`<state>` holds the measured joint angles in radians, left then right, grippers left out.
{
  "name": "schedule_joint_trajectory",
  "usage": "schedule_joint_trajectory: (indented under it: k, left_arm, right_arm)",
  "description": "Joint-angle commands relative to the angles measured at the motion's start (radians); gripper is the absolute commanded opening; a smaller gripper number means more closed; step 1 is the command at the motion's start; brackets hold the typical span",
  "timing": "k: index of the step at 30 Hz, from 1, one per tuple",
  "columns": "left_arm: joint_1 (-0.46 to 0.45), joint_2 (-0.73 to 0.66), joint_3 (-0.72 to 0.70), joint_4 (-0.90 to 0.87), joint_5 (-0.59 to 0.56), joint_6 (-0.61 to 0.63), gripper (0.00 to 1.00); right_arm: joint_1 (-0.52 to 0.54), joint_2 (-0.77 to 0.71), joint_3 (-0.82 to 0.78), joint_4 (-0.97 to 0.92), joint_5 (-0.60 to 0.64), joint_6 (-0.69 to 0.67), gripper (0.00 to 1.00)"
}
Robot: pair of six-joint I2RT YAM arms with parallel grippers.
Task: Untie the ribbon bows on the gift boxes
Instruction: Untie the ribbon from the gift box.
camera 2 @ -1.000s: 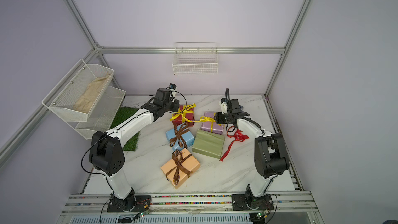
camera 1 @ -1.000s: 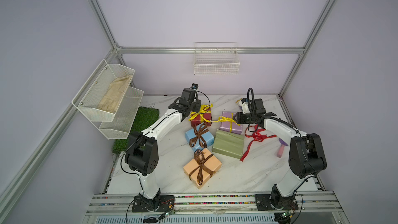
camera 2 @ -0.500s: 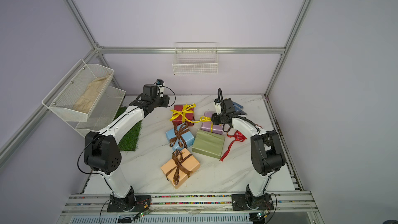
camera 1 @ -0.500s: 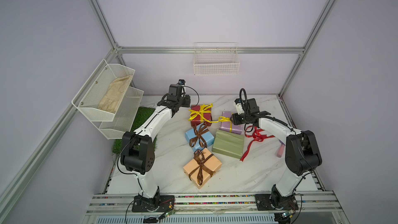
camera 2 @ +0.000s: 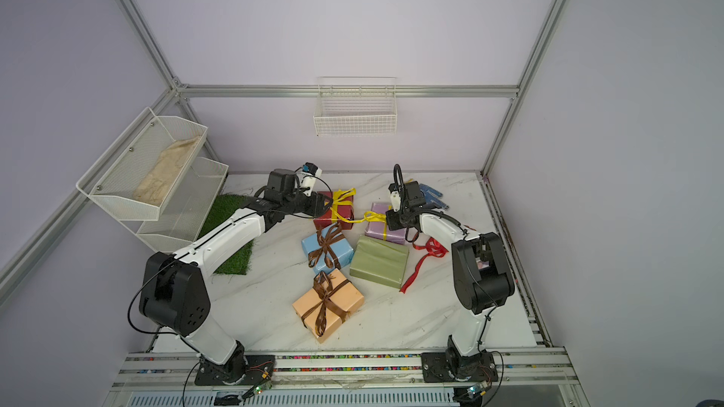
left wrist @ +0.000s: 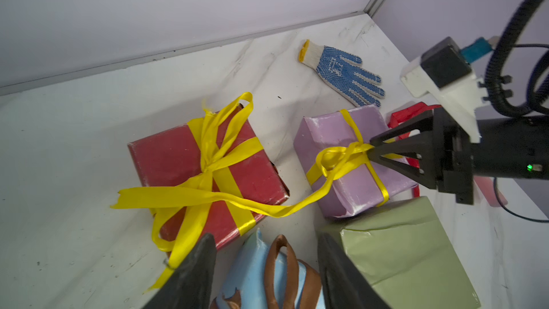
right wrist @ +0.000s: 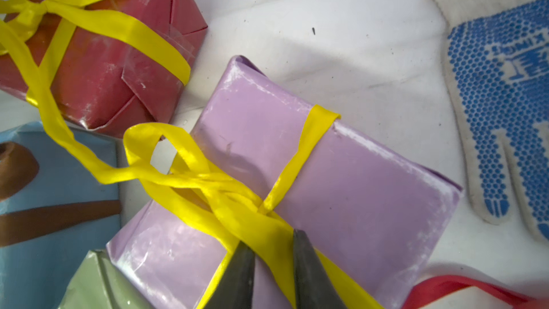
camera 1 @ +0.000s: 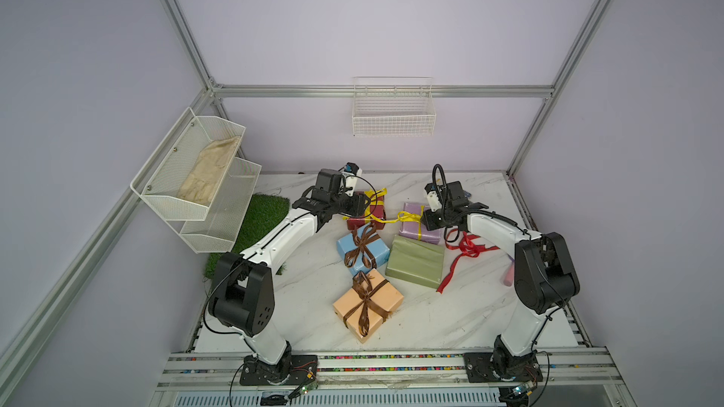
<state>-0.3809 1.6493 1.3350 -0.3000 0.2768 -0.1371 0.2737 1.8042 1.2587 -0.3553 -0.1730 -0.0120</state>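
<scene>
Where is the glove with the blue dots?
In the left wrist view the blue-dotted glove lies flat on the table near the back wall, behind the lilac gift box, on the robot's right side.

Premises: a robotics test cell, not a home or shop. Bare lilac panels [camera 1: 352, 33] sit in an aluminium frame [camera 1: 376, 91]. A left arm [camera 1: 282, 234] and a right arm [camera 1: 493, 229] are mounted on a slotted rail [camera 1: 391, 370] at the front of a marble-pattern counter [camera 1: 450, 319]. Cable conduit [left wrist: 493, 78] is exposed. What appear to be small circuit boards [camera 1: 309, 385] hang below the rail.
</scene>
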Motion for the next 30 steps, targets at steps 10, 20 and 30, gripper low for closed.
schedule_joint_trajectory:
  k: [10, 20, 30]
  left_arm:
    - [-0.124, -0.013, -0.054, 0.080, 0.004, 0.029, 0.53]
    - [-0.189, 0.062, -0.014, 0.084, -0.002, 0.022, 0.50]
    - [-0.222, 0.112, 0.009, 0.100, 0.002, 0.012, 0.48]
  right_arm:
    - [0.001, -0.102, 0.032, -0.012, 0.016, 0.024, 0.00]
    - [-0.012, -0.201, 0.058, -0.052, 0.133, 0.018, 0.00]
    - [-0.090, -0.239, 0.132, -0.095, 0.243, 0.025, 0.00]
